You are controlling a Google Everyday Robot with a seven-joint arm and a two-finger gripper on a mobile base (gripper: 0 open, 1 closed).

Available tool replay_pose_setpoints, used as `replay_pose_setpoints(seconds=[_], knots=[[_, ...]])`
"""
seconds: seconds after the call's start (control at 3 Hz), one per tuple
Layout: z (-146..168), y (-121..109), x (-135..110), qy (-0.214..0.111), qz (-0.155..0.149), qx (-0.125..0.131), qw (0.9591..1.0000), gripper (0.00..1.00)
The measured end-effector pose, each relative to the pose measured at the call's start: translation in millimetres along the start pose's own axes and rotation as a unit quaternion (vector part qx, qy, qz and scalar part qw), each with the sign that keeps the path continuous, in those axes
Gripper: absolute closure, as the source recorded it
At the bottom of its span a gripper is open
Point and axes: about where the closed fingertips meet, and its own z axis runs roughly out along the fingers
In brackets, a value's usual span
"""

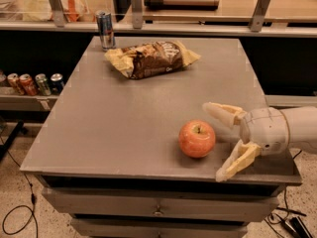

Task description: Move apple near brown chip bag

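The gripper (pixel 214 142) reaches in from the right edge over the near right part of the grey table (pixel 124 123). Its rounded white wrist hangs above the table's right side. Its two pale fingers (pixel 225 114) are spread wide, one toward the far side and one toward the near edge, and they hold nothing.

The apple (pixel 197 139) sits on the table just left of the fingers, at the mouth of the gap between them. It is upright, with its stem on top, and neither finger closes on it. Whether either fingertip brushes its skin cannot be told.

The brown chip bag (pixel 151 58) lies flat and crumpled on the far part of the table, a little left of centre and well apart from the apple. Its long side runs left to right, with its pale yellow ends at either side.

A slim metal can (pixel 105 29) stands upright at the far left corner, just beyond the bag's left end.

Off the table, a row of drink cans (pixel 34 83) sits on a low shelf to the left. An orange-and-white bag (pixel 52 6) rests on the counter behind the table, at far left. Below the near edge of the table is a drawer front (pixel 158 207), and a dark cable (pixel 20 217) loops on the floor at near left
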Motion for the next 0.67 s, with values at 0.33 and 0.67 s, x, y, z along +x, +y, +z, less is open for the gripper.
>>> replay_pose_setpoints(seconds=[0.33, 0.67], knots=[[4.2, 0.4, 2.9, -0.001, -0.001, 0.006, 1.0000, 0.18], [6.7, -0.2, 5.5, -0.003, -0.002, 0.010, 0.9999, 0.41]])
